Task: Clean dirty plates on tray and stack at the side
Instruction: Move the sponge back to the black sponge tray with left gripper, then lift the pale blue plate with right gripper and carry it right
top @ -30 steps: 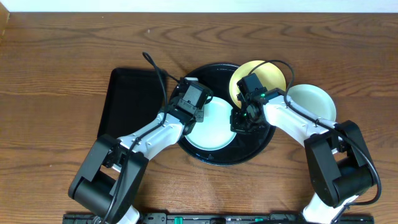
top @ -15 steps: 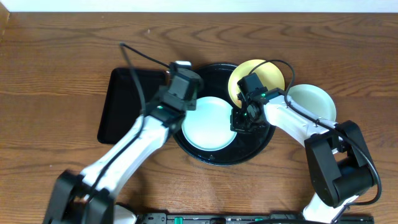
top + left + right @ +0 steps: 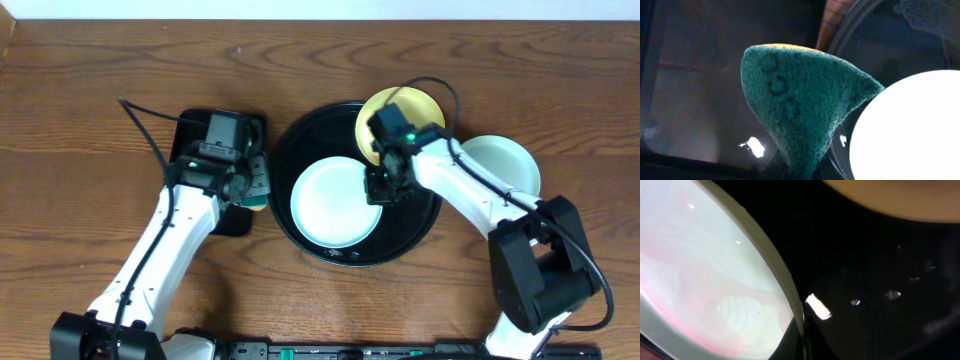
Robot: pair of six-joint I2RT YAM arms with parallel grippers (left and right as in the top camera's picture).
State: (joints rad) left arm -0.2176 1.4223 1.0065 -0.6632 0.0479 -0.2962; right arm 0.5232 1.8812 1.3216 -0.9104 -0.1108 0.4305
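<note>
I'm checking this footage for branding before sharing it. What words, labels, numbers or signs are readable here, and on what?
Nothing reads clearly in any view.
Green sponge in the left gripper: faint dark curved marks on its scouring face, too blurred to read.
The plates, round tray and rectangular tray: no lettering visible.

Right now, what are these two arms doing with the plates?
The left gripper holds a green sponge above the rectangular black tray. The right gripper is lifting a pink-smeared mint plate by its rim, just above the round black tray. A yellow plate overlaps that tray's far rim, and a second mint plate lies on the table beside it.
</note>
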